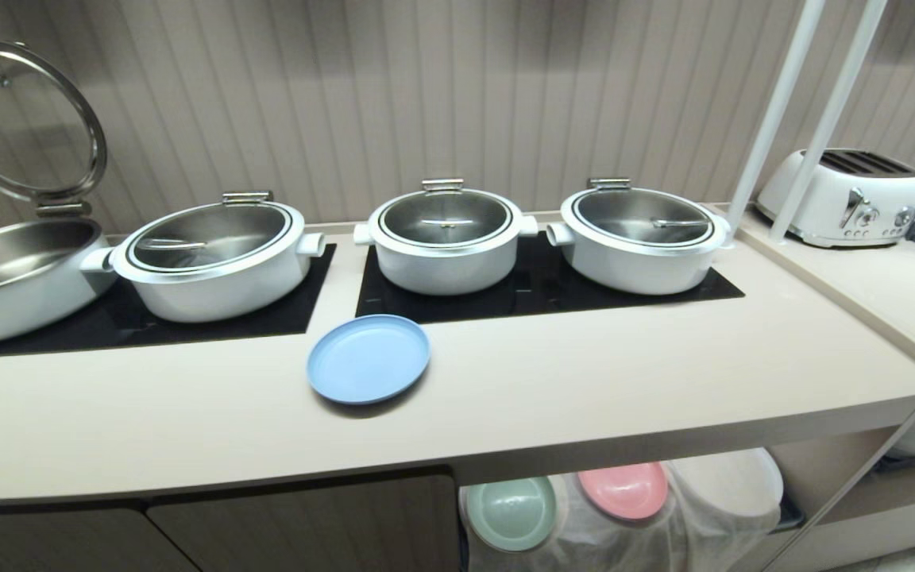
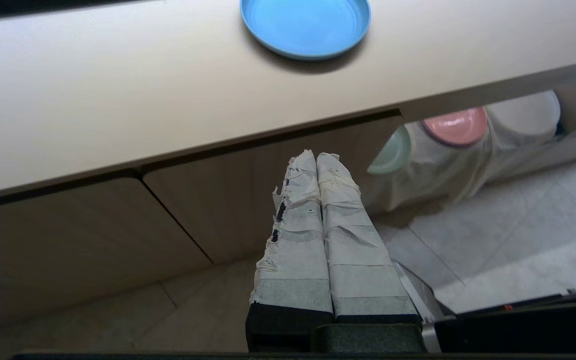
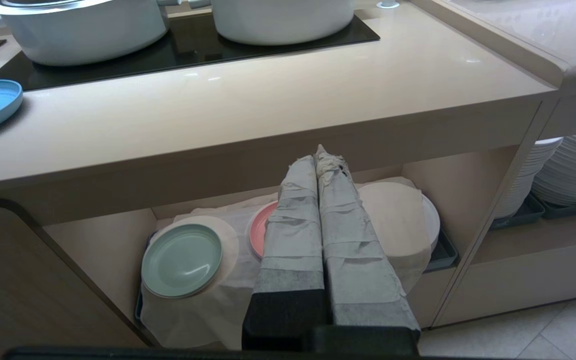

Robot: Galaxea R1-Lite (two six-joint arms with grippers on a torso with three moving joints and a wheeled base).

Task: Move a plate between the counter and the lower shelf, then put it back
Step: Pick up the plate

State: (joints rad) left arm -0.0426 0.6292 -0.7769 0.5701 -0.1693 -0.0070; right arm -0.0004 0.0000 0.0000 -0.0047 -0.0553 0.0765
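Left gripper (image 2: 316, 159) closed, empty, above surface height, in front of the edge; blue plate (image 2: 305, 25) lying flat on top

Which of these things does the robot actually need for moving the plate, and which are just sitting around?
Needed:
- blue plate
- counter it lies on
- lower shelf, cloth-draped
- left gripper, shut, above counter height, in front of the edge

Just there:
- four white pots, one with its lid up
- toaster
- green plate and pink plate on the shelf
- right gripper, shut, parked
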